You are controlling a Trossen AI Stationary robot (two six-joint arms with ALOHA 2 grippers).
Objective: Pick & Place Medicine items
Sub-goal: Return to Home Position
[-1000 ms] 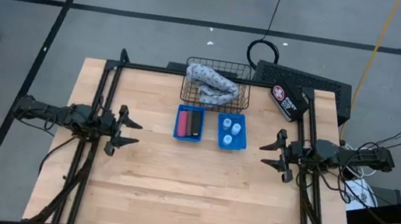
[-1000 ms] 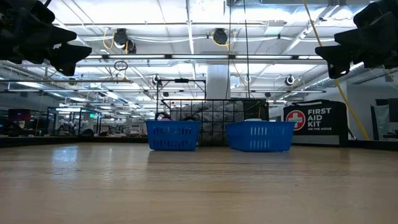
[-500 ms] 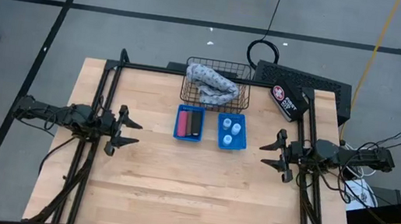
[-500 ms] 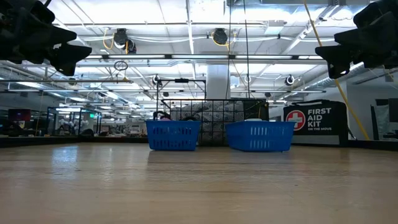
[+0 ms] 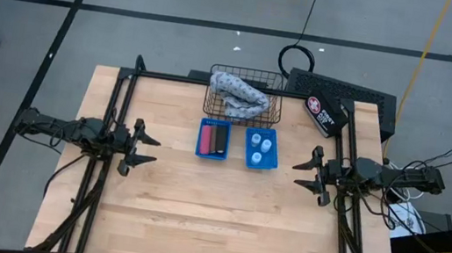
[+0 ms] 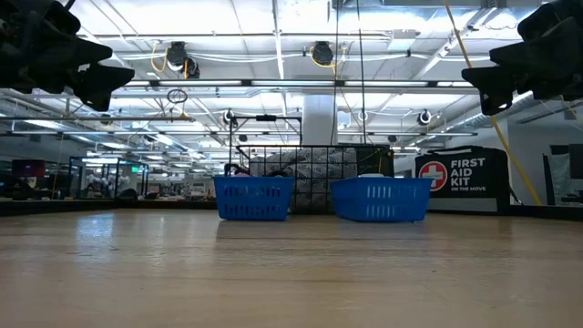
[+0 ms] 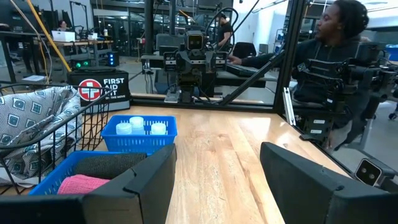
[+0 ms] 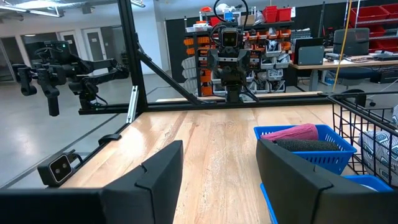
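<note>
White bottles (image 5: pixel 262 147) all sit in the right blue bin (image 5: pixel 259 166), at 12 o'clock from table centre; the left wrist view shows their caps just above that bin's wall. Pink piece (image 5: pixel 209 136) and black piece (image 5: pixel 221 137) lie side by side in the left blue bin (image 5: pixel 200 137), just beside the first at its 9 o'clock. I can't pick out a brown piece. No loose item shows on the table (image 5: pixel 212 222). Wire basket (image 5: pixel 241 118) with the patterned cloth (image 5: pixel 239 93) stands at 12 o'clock of the bins, and the first aid pouch (image 5: pixel 324 112) is at 2 o'clock near the table corner. Left gripper (image 5: pixel 154 151) hangs at 9 o'clock and right gripper (image 5: pixel 295 174) at 3 o'clock, both well apart from the bins and raised off the wood in the low view. Jaws on both are part open and carry nothing. Change over the last second: none. Arms, bins and items match the earlier views exactly. I read that as both arms already parked at home, sorting done as far as I can see, nothing left to grab. A person sits beyond the table edge in the left wrist view, away from the arms.
</note>
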